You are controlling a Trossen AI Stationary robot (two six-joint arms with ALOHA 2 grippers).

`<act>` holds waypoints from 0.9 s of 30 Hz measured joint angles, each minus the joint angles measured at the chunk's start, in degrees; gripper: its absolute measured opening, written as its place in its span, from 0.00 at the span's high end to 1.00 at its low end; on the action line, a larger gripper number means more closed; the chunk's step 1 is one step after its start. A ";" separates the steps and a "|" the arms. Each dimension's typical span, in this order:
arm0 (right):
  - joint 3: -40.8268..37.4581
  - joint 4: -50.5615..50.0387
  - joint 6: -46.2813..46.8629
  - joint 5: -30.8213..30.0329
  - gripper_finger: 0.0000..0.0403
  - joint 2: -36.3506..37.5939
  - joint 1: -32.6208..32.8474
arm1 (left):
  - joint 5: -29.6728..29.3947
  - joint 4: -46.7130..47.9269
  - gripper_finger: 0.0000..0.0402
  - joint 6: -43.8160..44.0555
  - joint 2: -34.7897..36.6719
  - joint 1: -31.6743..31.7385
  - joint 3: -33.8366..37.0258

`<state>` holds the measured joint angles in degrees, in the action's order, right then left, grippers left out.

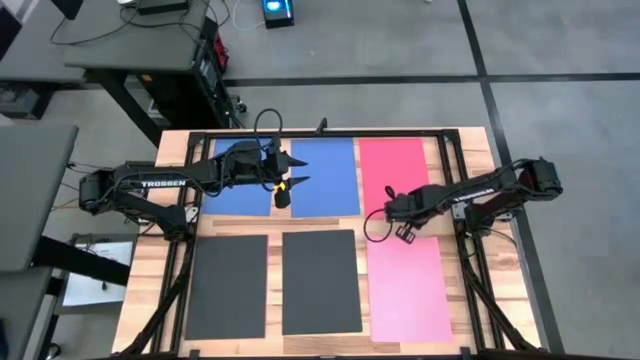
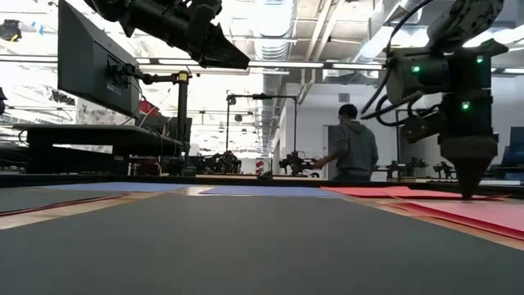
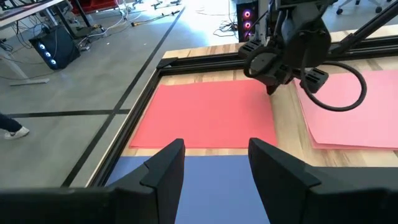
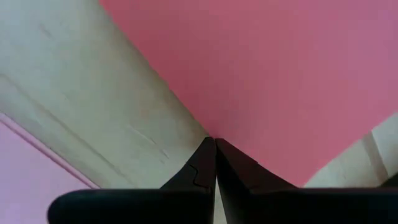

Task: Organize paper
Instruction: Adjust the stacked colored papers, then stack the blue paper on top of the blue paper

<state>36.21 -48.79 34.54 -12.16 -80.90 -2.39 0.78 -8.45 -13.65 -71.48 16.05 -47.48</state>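
Observation:
Paper sheets lie flat on the wooden table: two blue at the far left and middle, a red one at the far right, pink at the near right, and two dark grey at the near left and middle. My left gripper hovers open above the blue sheets, pointing toward the red one and holding nothing. My right gripper points down, shut, with its tips at the red sheet's near edge. My right gripper touches the red sheet with its shut fingertips, coming from above and pointing down. The tips stand on the sheet's near edge, the one facing the pink paper, close to a corner. The sheet lies flat on the table.
Black frame rails run along the table's far edge and sides. A strip of bare wood separates red from pink. Beyond the table a person stands in the room, and a desk with a monitor stands at the left.

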 joint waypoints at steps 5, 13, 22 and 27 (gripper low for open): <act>0.00 0.42 -0.56 0.00 1.00 0.00 -1.12 | -0.02 -0.02 0.60 -0.02 0.00 -0.02 0.00; 0.02 0.43 0.34 0.18 1.00 0.00 1.76 | -0.15 -0.01 0.60 -0.02 0.00 -0.02 0.00; 1.16 3.80 3.84 -7.13 1.00 8.51 11.17 | -0.15 0.04 0.60 -0.04 -0.01 -0.02 -0.02; -0.32 11.11 7.09 -20.72 1.00 20.28 19.30 | -0.13 0.07 0.60 -0.07 -0.01 -0.02 -0.02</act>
<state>35.89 -37.69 41.63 -32.88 -60.62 16.90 0.64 -8.38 -13.72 -71.49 16.03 -47.51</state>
